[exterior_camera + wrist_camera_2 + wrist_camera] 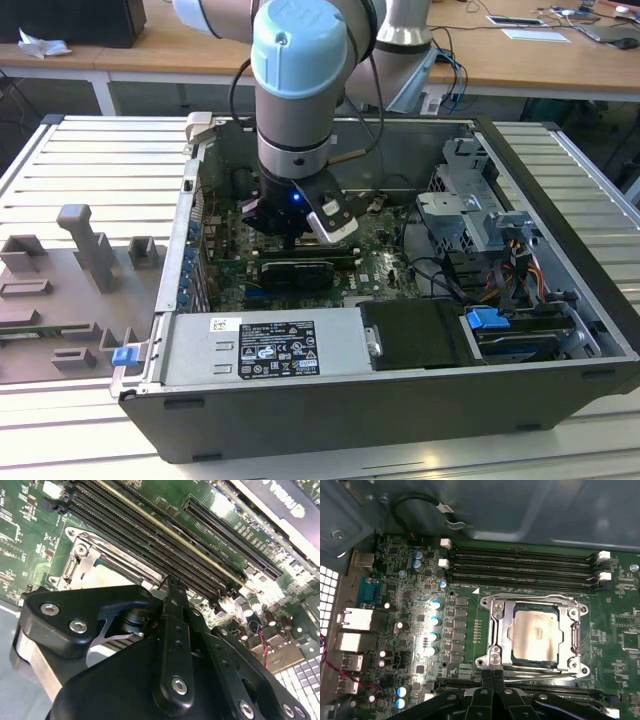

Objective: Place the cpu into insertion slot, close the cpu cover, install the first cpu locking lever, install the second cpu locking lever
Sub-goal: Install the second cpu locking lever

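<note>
Pincer (pixel 492 680) fingertips come nearest in the first wrist view, pressed together with nothing pinched between them, their tips just at the near edge of the insertion slot (pixel 495 630) on the green motherboard (pixel 465 645). Just beyond the tips lies the cpu (pixel 536 630), its silvery-grey top flat in the socket and visible through the square window of the cpu cover (pixel 572 630), which lies down over it as a silver frame. Past the socket run the long black memory slots (pixel 520 565), and beyond them the grey wall of the computer case (pixel 520 510). In the second wrist view the pincer (pixel 172 587) points its closed tips at the board beside the same silver socket frame (pixel 80 560), with the memory slots (pixel 150 535) stretching away behind. In the exterior view the arm (pixel 300 80) reaches straight down into the open computer case (pixel 560 200), which rests on a slatted metal table (pixel 90 170); the pincer (pixel 290 235) hangs low over the motherboard (pixel 375 255), and a grey fixture (pixel 85 250) stands on the table at the exterior view's left.
</note>
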Available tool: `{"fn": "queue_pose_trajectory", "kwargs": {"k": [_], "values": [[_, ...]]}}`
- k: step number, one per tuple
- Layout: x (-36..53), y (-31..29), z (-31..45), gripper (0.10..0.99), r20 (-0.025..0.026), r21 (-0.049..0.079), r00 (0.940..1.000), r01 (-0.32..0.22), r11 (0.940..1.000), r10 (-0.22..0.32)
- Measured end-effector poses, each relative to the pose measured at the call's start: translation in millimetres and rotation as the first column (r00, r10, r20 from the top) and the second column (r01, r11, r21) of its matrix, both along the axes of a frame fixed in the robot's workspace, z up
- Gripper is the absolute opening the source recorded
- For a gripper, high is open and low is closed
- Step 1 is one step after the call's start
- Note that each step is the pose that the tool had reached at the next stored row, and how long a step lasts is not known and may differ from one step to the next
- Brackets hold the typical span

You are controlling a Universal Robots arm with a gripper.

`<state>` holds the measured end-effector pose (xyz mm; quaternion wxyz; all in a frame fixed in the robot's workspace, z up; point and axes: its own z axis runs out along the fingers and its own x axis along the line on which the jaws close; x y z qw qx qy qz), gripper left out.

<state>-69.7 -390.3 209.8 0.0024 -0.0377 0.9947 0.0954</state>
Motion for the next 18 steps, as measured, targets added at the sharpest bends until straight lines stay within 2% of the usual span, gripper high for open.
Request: {"fn": "queue_pose_trajectory", "kwargs": {"k": [4,7,8,9,11,13,16,18], "values": [[-0.4,-1.4,-5.0,0.106,0.0001,0.015,1.0,0.0,0.9999,0.0],[-2.5,-3.9,-7.0,0.106,0.0002,0.041,1.0,0.0,0.9992,0.0],[-4.8,-5.8,-7.8,0.106,0.0001,0.055,1.0,0.0,0.9985,0.0],[-6.2,-6.8,-9.1,0.106,-0.0001,0.063,1.0,0.0,0.998,0.0],[-6.9,-6.8,-10.5,0.106,-0.0001,0.073,1.0,0.0,0.9973,0.0],[-7.8,-6.8,-12.2,0.106,0.0001,0.09,1.0,0.0,0.996,0.0],[-8.4,-6.7,-14.5,0.106,0.0002,0.1,1.0,0.0,0.995,0.0],[-9.2,-6.8,-15.4,0.106,0.0,0.103,1.0,0.0,0.9947,0.0]]}}
